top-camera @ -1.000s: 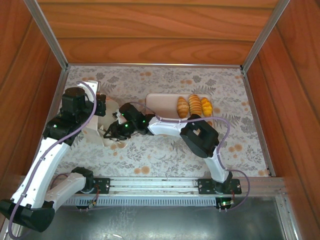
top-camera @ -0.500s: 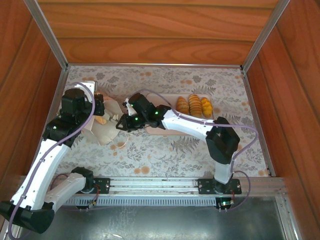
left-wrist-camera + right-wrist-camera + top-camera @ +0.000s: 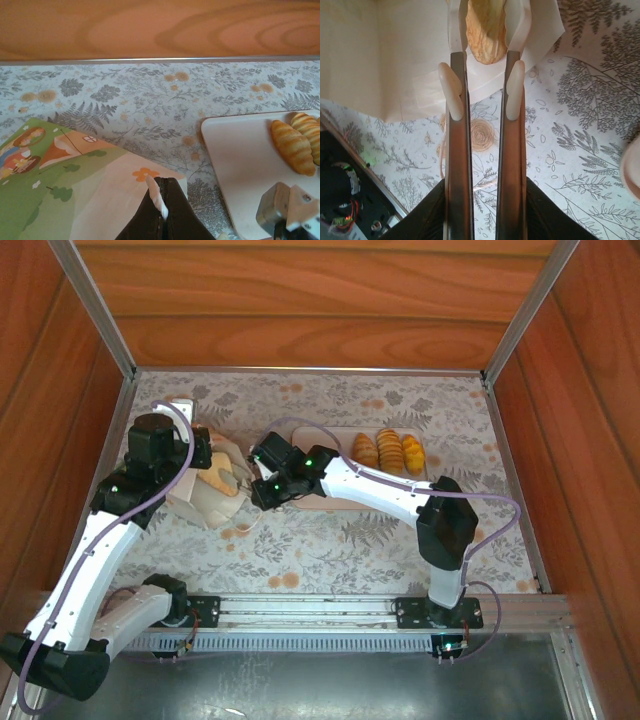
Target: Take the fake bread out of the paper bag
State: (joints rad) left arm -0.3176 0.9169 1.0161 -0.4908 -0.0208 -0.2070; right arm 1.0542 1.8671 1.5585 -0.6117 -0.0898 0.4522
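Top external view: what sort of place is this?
Probably a lab robot test cell, not a kitchen: wood-panel walls in aluminium framing, two robot arms bolted to a rail, and toy pastries over a floral table cover.

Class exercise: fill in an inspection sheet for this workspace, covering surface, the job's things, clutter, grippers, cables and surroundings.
Surface: floral tablecloth.
Job's things: paper bag tipped over, printed face up; three pastries on the pink tray; fourth pastry at the bag's mouth.
Clutter: nothing seen.
Grippers: left gripper shut on a white bit of the bag; right gripper astride the fourth pastry, grip unclear.
Cables: purple cable loops along each arm.
Surroundings: wooden walls, metal frame.
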